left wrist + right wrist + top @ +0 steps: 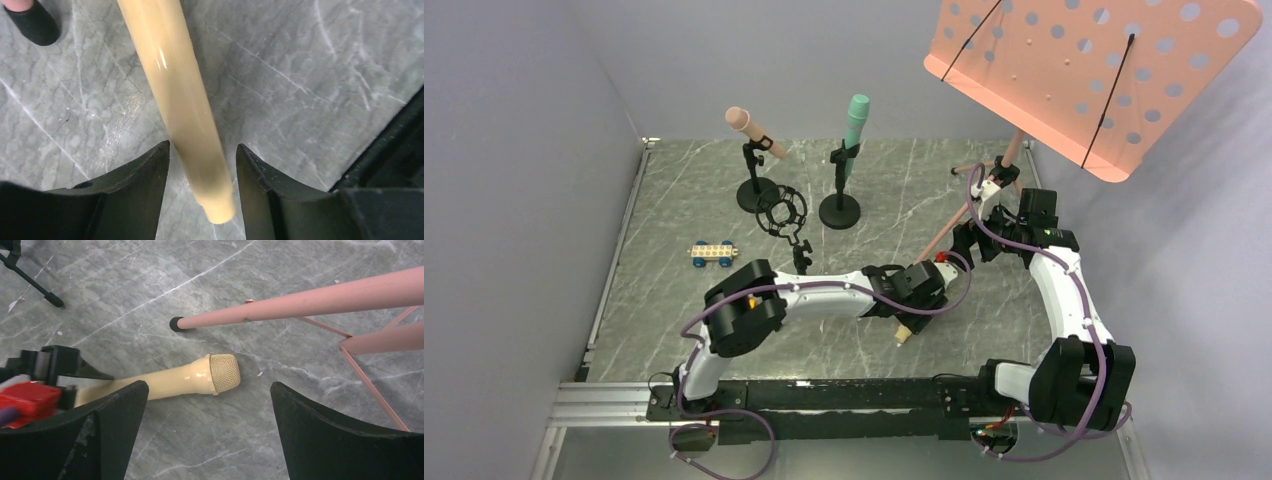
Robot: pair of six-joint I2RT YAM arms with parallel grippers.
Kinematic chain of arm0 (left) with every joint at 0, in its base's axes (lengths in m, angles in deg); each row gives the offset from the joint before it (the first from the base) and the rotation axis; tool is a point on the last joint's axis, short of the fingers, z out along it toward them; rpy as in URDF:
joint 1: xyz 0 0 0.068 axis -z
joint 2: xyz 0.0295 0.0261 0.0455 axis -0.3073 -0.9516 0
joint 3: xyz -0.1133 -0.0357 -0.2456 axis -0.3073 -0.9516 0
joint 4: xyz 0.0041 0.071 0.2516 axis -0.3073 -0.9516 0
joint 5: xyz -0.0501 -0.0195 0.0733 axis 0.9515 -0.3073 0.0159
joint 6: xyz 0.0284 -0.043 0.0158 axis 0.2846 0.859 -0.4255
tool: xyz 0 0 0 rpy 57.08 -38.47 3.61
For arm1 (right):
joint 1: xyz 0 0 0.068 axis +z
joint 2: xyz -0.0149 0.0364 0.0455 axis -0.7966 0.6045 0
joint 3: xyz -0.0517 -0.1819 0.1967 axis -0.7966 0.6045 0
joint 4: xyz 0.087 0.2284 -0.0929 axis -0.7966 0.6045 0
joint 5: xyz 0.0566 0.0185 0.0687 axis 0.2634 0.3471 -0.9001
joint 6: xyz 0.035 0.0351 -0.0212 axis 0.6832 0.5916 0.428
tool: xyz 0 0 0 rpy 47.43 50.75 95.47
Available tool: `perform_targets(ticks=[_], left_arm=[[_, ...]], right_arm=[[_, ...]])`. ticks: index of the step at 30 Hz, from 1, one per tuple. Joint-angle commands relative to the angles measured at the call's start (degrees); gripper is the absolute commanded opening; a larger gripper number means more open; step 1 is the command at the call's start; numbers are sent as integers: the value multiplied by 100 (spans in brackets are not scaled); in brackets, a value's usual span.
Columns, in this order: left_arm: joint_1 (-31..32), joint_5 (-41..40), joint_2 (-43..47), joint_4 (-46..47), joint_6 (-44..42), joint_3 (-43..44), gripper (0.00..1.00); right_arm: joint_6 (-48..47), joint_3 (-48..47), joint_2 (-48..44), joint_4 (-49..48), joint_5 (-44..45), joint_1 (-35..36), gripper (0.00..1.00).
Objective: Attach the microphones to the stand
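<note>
The pale yellow microphone [190, 380] lies on the marble table, its mesh head pointing toward the pink stand's leg. In the left wrist view its shaft [185, 110] runs between my left gripper's [203, 145] open fingers, with a thin gap on each side. In the top view only its tail [903, 335] shows below the left gripper [932, 278]. My right gripper [209, 383] is open and empty well above the table near the head; it also shows in the top view [972, 238]. The salmon-pink microphone [749, 125] and the teal-green microphone [856, 122] sit in black desk stands at the back.
A black stand with an empty round shock mount [782, 212] is in front of the two filled stands. A toy block car [712, 252] lies at the left. A pink music stand [1094, 70] towers at the right; its leg [300, 305] crosses close above the microphone.
</note>
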Motion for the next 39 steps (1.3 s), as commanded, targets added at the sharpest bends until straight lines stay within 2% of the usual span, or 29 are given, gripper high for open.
perform_targets(ticks=[1, 9, 11, 13, 15, 21, 31, 35, 39], left_arm=[[78, -393, -319, -405, 3, 461, 56], [109, -708, -698, -792, 33, 823, 53], [150, -909, -818, -1006, 21, 956, 44], [211, -1092, -824, -1154, 4, 1005, 28], [273, -1233, -708, -1127, -45, 892, 17], [384, -1293, 243, -883, -377, -12, 0], [475, -248, 2547, -306, -1507, -2141, 0], [473, 178, 3249, -316, -2142, -2745, 0], [475, 440, 3850, -537, -2698, -3271, 0]], right_arm=[[33, -242, -45, -112, 7, -19, 99], [12, -246, -21, -94, -33, -15, 99], [-15, -246, -2, -71, -56, -19, 99], [-38, -242, 2, -60, -70, -19, 99], [-73, -246, 12, -30, -95, -19, 99], [-284, -275, -8, 131, -286, -19, 100], [-1130, -78, -336, 490, -1042, -1, 100], [-1884, -79, -323, 974, -1534, 8, 100], [-2962, -199, -400, 1791, -2542, 20, 100]])
